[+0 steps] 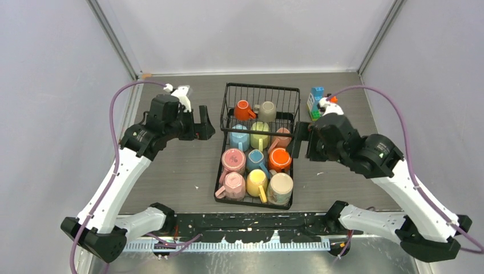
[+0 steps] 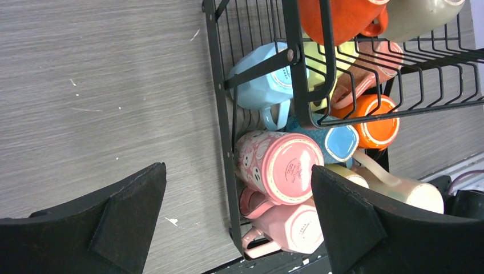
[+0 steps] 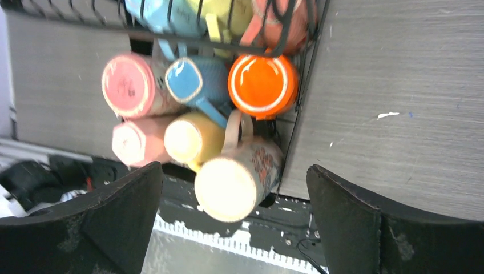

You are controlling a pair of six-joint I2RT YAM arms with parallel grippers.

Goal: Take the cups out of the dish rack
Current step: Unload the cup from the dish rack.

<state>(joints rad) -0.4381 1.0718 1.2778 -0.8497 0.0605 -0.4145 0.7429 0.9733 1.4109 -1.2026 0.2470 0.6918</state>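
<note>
Top view, clock directions taken from the rack centre.

The dish rack [image 1: 259, 86] is seen mid-table [image 1: 171, 171], its tall basket end at 12 o'clock. All eleven cups are counted inside it; none has been set out, so unloading is judged not yet begun. An orange cup [image 1: 243, 109] and a grey-beige cup [image 1: 267, 110] are held in the basket section. Nine more are packed on the tray from the middle down to 6 o'clock, most of them touching.

The left gripper [image 1: 206, 128] is held at 9 o'clock, just outside the rack wall, jaws wide apart, nothing between them. The right gripper [image 1: 297, 141] is held at 3 o'clock, just beside the opposite wall, jaws likewise spread and empty.

Risks noted:
- Tight packing. The pink cup [image 1: 233, 160] is pressed against the blue cup [image 1: 255, 159]; a finger may not fit between them, and a neighbour could be dragged up or tipped.
- The cream cup [image 1: 280, 188] at 5 o'clock is seen standing mouth-down, its handle near the yellow cup [image 1: 257, 182]; a snag is possible on lifting.
- Basket wires overhang the middle row, so a cup drawn straight up there could catch.
- Both grippers sit close to the rack walls, so a sideways approach could shove the whole rack.
- A toy-block figure [image 1: 315, 101] stands at 2 o'clock beside the right arm and could be knocked over.
</note>
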